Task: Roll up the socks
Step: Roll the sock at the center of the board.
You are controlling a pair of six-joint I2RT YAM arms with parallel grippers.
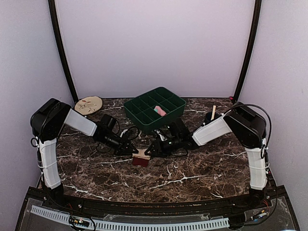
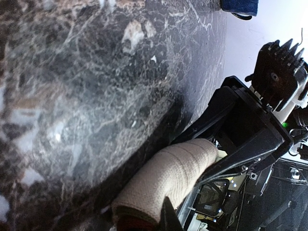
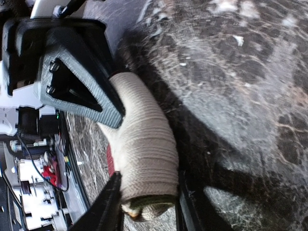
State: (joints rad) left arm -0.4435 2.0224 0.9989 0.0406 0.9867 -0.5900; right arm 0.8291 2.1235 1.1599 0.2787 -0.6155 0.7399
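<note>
Polished stone-look table top, dark brown with white veins, glossy enough to catch soft glare. In front of the green tray, a beige sock of ribbed knit cloth, matt and slightly fuzzy, with a maroon patch of the same weave. Hard moulded plastic for the tray, smooth and faintly shiny; inside it a pink sock, soft and dull. Against the beige knit, fingers of the left gripper in matt grey-black plastic, finely ridged in layers. Left of the tray, a round beige disc, matt. Smooth white plastic shells on the arms.
</note>
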